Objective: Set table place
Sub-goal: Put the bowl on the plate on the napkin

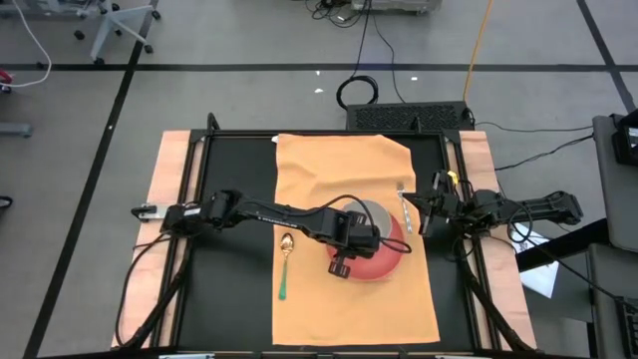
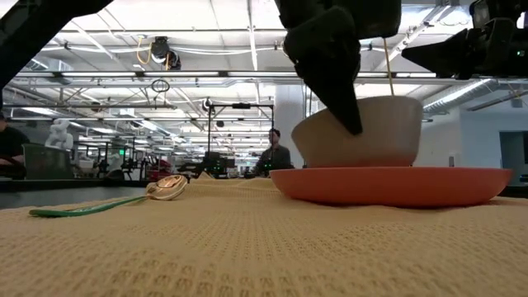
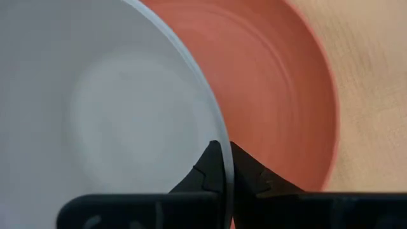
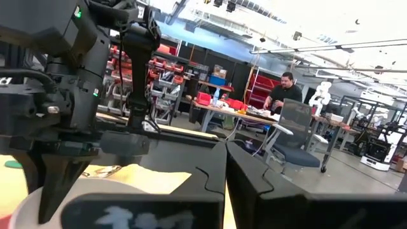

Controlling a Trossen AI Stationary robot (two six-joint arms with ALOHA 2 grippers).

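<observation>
The table place, an orange-tan cloth mat, lies on the black tabletop. A round red plate sits on the mat's right half. A white bowl stands upright over the plate, and my left gripper is shut on its rim. A gold spoon with a green handle lies on the mat left of the plate, and a fork lies at the mat's right edge. My right gripper waits shut at the table's right side, touching nothing. My left gripper pinches the bowl's rim on the side toward the table's near edge, one finger inside the bowl and one outside. The fingers come from above, slanting down. The bowl is upright over the plate; the plate's rim hides its foot.
The mat is slightly wrinkled and covers the table's middle. Bare black tabletop lies to its left. Wooden side strips and a frame border the table. People sit at desks in the room beyond.
</observation>
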